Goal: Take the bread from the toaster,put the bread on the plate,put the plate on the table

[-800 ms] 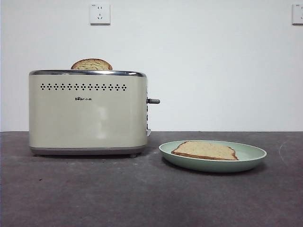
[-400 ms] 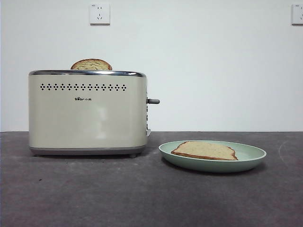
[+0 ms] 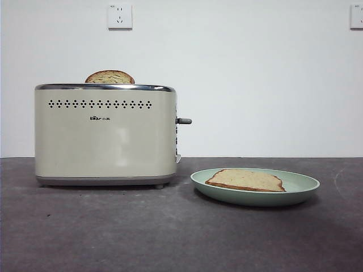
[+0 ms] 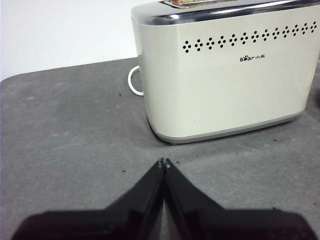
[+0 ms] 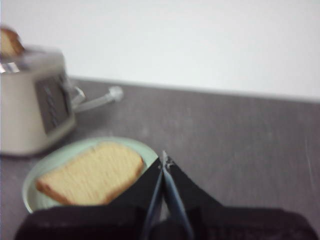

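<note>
In the front view you have the large boxy cream toaster (image 3: 105, 135) with chrome top trim standing at the left of the frame on the dark grey-brown matte counter (image 3: 170, 238), its grey side lever (image 3: 184, 120) pointing toward frame centre. A darker, speckled golden-brown slice with a rounded top (image 3: 109, 77) protrudes from the toaster's top slot. To the lower right of centre, the round shallow sage-green plate (image 3: 300, 184) rests flat on the counter, near the toaster but apart from it. The flat pale beige bread slice with thin dark brown crust (image 3: 245, 180) lies on that plate, inside the rim. Two white wall sockets (image 3: 119, 16) sit at the top of the frame, one above the toaster and one at the upper right corner. Neither arm appears in the front view. In the left wrist view, your left gripper (image 4: 164, 162) has its black fingers pressed together at the tips, holding nothing, above bare counter just in front of the toaster's lower corner; a white cord loop (image 4: 133, 81) shows beside the toaster. In the right wrist view, which is blurred, your right gripper (image 5: 163, 159) likewise has its fingers closed together and empty, with the tips at the plate's rim next to the bread.
</note>
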Motion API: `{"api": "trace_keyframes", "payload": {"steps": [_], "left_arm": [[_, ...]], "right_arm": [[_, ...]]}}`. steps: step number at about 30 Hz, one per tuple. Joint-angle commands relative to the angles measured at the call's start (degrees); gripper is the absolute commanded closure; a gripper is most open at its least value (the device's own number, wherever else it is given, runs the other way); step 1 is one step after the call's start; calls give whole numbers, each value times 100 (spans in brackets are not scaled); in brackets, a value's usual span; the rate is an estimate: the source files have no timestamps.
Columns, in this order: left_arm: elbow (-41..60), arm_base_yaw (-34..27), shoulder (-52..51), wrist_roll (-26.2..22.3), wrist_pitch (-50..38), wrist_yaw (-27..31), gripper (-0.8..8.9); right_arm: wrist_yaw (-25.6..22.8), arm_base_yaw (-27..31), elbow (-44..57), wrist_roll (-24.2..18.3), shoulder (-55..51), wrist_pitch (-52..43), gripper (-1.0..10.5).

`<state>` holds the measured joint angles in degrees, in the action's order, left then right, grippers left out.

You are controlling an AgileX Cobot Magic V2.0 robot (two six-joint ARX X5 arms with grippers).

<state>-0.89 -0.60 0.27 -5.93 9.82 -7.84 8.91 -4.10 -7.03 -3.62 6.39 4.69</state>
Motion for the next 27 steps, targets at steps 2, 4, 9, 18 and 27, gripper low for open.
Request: {"api": "trace_keyframes", "payload": {"steps": [2,4,9,18,27], "left_arm": [[70,-20,-15,31,-31,17,817],[72,-20,-15,31,-31,17,817],[72,-20,-15,31,-28,17,817],[72,-20,-15,31,-31,17,817],[72,-20,-15,28,-31,17,817]], "right_arm": [[-96,2,492,291,-306,-79,945],[-94,-2,678,409,-450,-52,945],[-160,-2,675,402,-629,535,945],[-181,-2,675,660,-629,514,945],[-181,-2,675,660,-629,514,945]]}}
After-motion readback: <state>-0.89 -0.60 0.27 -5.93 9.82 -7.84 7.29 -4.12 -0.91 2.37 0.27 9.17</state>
